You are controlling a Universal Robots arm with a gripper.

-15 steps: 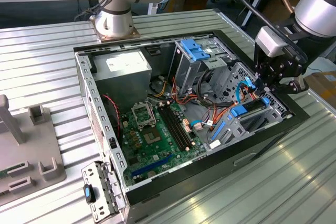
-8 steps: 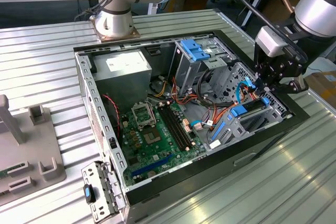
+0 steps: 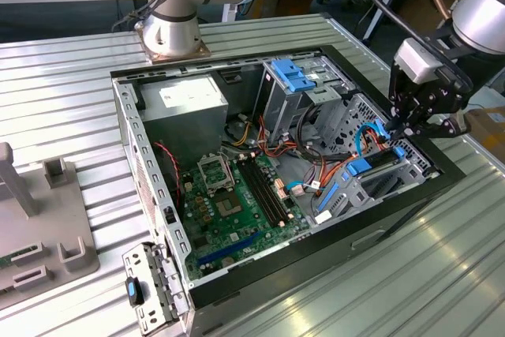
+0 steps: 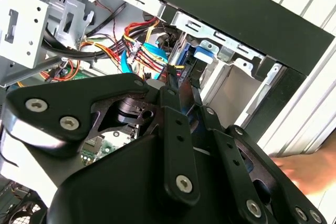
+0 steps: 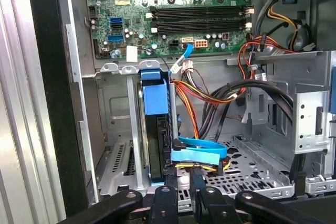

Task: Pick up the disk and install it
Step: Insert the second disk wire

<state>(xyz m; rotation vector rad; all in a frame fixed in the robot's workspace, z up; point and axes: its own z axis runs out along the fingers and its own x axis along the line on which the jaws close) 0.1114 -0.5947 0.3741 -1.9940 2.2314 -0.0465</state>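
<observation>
1. In the exterior view the tool (image 3: pixel 412 125) hangs over the open case (image 3: pixel 316 262), at about 3 o'clock from the board (image 3: pixel 237 203). The case lies on the ribbed worktop (image 3: pixel 71 76).
2. The disk (image 3: pixel 377 165) stands on edge in the bay (image 3: pixel 394 183) at the case's 3 o'clock side, directly under the tool. In the first wrist view the disk (image 5: pixel 155 129) shows its blue carrier towards the board and its dark body between the bay's metal walls.
3. The tool (image 5: pixel 181 190) is just beside the disk's near end. It cannot be told whether the tool is spread, pressed together or pinching the disk.
4. The disk looks largely seated, so the work appears to be at the install stage.
5. To do this step well, the disk should stay parallel to the bay walls. The push should run straight along the slot, because a tilt could jam the carrier.
6. The blue cable (image 5: pixel 199 153) lies close against the disk's near end. It should be kept free of the tool so it is not trapped or tugged.
</observation>
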